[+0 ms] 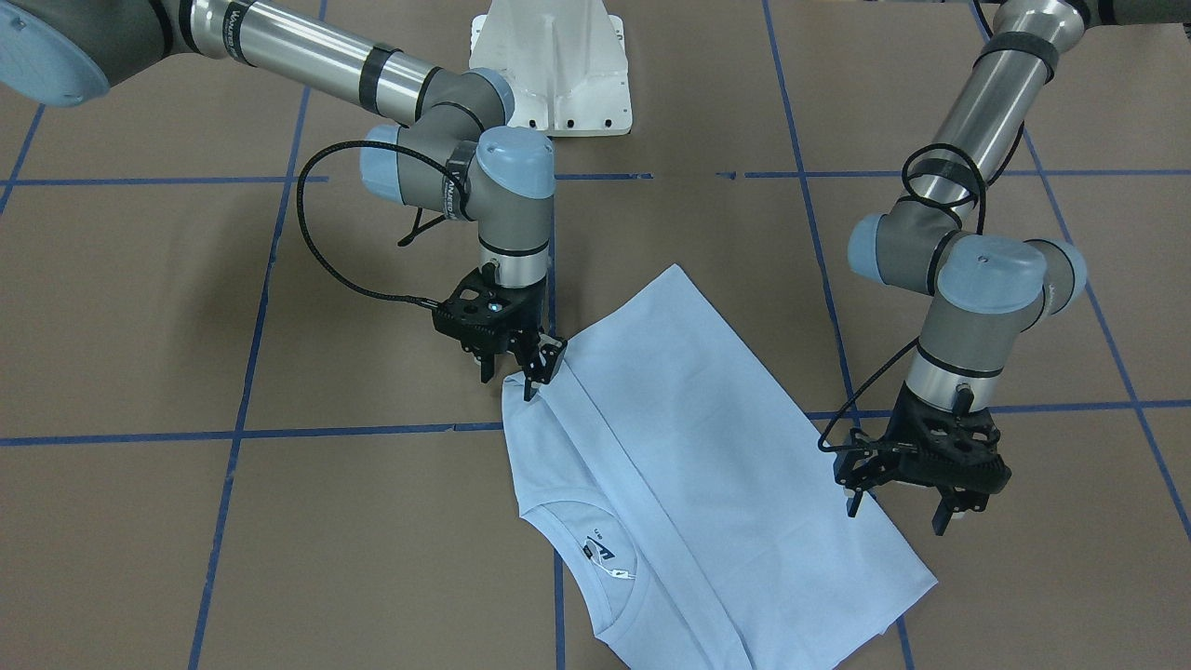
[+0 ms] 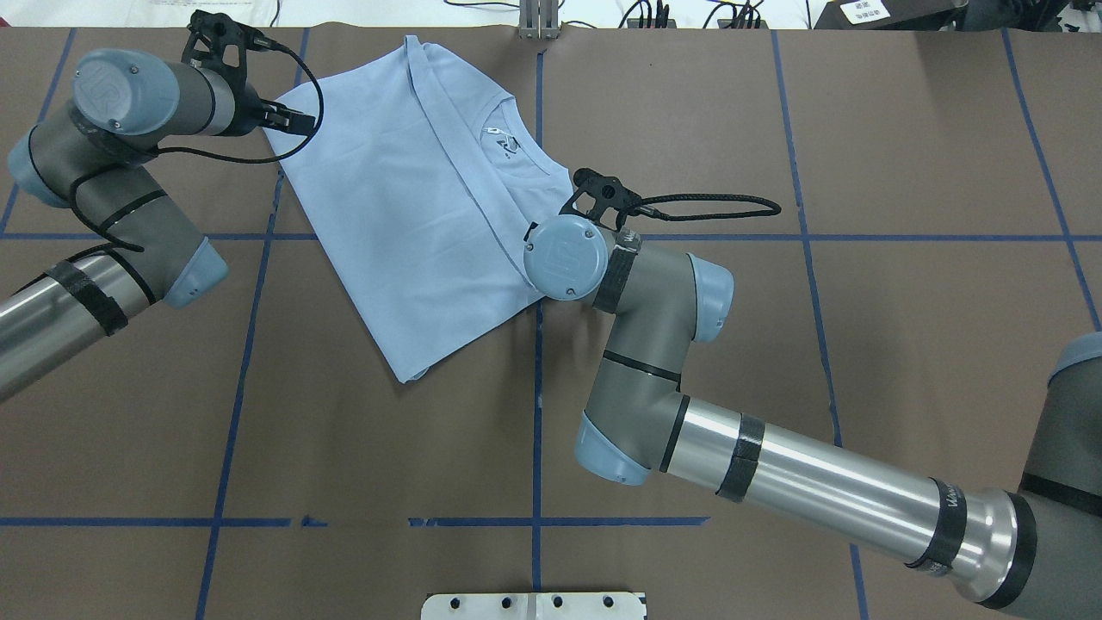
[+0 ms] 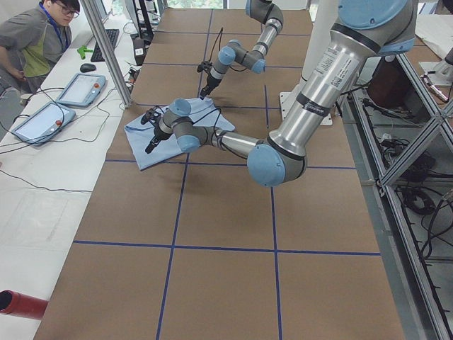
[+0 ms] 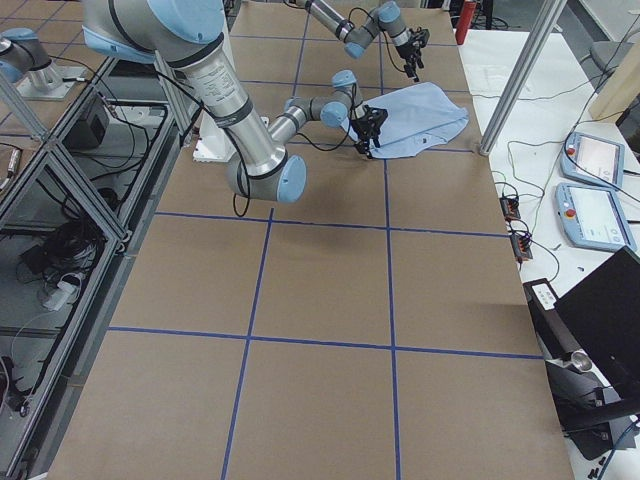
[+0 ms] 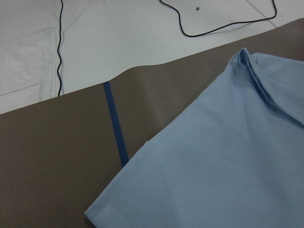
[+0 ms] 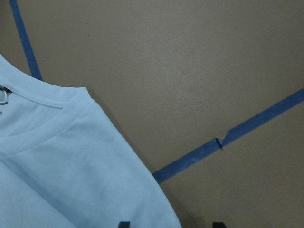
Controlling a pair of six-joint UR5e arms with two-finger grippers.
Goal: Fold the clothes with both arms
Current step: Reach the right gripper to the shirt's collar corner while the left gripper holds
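- Toward the table's point(image 1: 186, 279) far edge from the robot, on its left half, the T-shirt point(image 1: 726, 447) lies flat. We judge it already doubled into a long rectangle, its long axis slanting from that edge back toward the table's middle.
- At the end nearer the robot, on the collar point(image 6: 47, 104) side, the right gripper point(image 1: 509, 386) stands over the corner, jaws parted and empty. In the wrist view its fingertips point(image 6: 123, 225) straddle the shirt's edge; whether they touch cloth we cannot tell.
- By the opposite long edge, toward the far corner, the left gripper point(image 1: 896, 521) hovers with jaws spread wide, holding nothing.
- We judge the right arm the nearer to a pinch: it need only drop and close, while the left has yet to line up with its corner.
- Blue tape lines point(image 1: 242, 435) cross under the shirt, and the white pedestal point(image 1: 554, 65) sits well apart at the near edge. Neither stands in the way.
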